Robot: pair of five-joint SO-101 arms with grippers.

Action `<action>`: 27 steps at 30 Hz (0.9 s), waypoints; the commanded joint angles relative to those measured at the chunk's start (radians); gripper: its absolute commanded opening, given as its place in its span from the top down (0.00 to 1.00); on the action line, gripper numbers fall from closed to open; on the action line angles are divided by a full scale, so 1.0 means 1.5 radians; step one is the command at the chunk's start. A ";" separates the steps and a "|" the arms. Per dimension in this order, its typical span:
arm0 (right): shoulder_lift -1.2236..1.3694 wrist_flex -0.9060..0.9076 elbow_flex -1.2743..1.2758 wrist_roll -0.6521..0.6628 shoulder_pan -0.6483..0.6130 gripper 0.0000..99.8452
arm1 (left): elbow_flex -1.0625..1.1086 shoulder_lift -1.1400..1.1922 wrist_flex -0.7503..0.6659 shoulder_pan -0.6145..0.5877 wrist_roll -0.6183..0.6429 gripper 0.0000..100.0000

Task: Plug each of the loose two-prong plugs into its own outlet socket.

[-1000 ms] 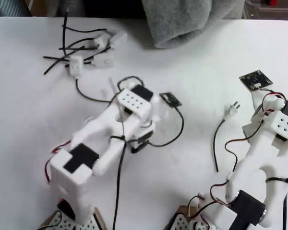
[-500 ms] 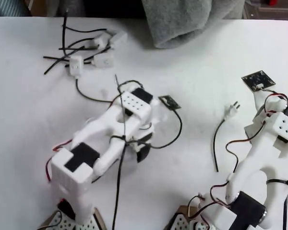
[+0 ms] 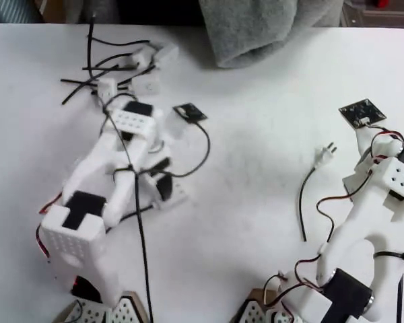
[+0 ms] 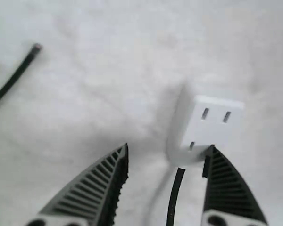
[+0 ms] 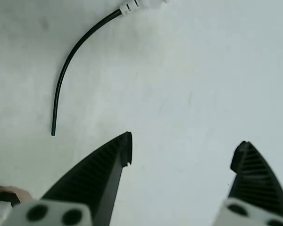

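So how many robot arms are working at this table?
2. The left arm is over the table's left side, by the white sockets and cords; the right arm stands at the right edge, near a loose plug. None seems hidden.

Glossy white plastic outlet socket [image 4: 208,127]

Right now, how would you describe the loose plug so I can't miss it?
Start at the grey cloth at the far edge of the table and come toward the right arm. Beside that arm lies a small white two-prong plug with a thin black cord trailing toward the near edge. Unlike the white sockets tangled at the far left, it lies alone.
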 commanded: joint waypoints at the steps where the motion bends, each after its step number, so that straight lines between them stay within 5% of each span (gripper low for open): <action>1: -0.021 -0.007 -0.009 0.003 -0.001 0.67 | -0.049 0.003 -0.021 -0.081 -0.028 0.75; 11: -0.019 -0.037 -0.028 -0.005 -0.026 0.67 | -0.188 -0.187 0.216 -0.110 -0.024 0.75; 15: 0.016 -0.035 -0.052 -0.120 -0.085 0.67 | -0.125 -0.307 0.216 -0.116 0.028 0.75; 20: 0.117 -0.042 -0.092 -0.316 -0.196 0.67 | 0.074 -0.437 0.132 -0.121 0.069 0.75; 27: 0.256 -0.196 -0.122 -0.561 -0.261 0.67 | 0.413 -0.619 -0.137 -0.214 0.071 0.75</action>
